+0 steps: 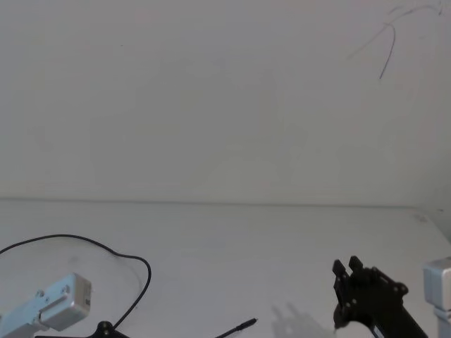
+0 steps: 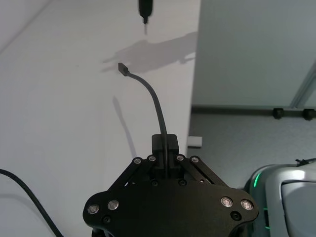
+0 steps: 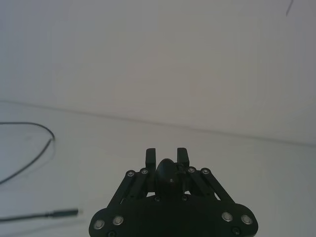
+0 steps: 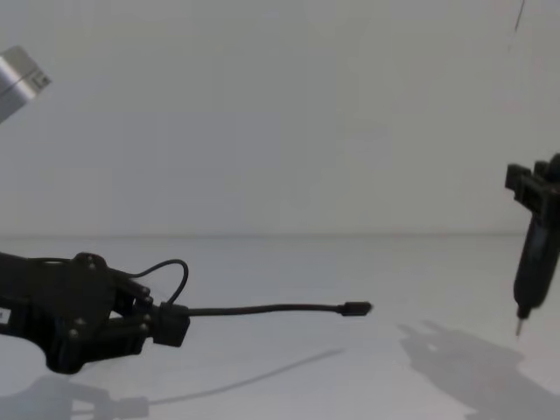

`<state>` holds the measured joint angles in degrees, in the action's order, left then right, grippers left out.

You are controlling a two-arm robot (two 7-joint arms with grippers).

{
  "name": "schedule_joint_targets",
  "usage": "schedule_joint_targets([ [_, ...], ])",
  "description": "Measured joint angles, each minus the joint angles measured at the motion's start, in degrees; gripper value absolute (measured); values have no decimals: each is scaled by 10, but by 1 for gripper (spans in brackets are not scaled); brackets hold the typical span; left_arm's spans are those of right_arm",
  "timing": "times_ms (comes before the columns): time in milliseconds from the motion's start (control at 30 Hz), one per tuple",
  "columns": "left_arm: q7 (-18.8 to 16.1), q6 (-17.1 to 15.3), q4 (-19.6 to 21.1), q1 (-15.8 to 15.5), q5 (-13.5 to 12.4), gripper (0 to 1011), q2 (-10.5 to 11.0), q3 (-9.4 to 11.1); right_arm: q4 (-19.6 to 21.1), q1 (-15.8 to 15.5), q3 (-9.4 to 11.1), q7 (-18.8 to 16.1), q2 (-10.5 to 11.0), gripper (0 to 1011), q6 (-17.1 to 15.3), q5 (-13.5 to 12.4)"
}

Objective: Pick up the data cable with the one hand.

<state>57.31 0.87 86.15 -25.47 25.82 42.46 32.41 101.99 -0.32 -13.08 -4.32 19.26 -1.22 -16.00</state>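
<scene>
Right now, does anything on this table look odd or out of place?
Only the thin black data cable: it sticks out stiffly in mid-air over the white table, clamped in the chunky black left tool. The black right tool is closed on a black screwdriver at the right. Nothing looks spilled or broken.

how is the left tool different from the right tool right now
The black two-finger left tool is shut on the thin black data cable; the black right tool touches no cable and has a slim black screwdriver hanging from it. The left tool sits low, pointing across the white table; the right tool is held higher above it. Both are black.
</scene>
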Motion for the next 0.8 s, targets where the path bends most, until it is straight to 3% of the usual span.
schedule_joint_targets([
  [333,14,-3,3,2,7,49,8,3,22,26,-7,-28,-13,251,5,-18],
  [800,22,-5,5,3,12,49,13,5,29,65,-33,-61,-49,251,-27,-66],
])
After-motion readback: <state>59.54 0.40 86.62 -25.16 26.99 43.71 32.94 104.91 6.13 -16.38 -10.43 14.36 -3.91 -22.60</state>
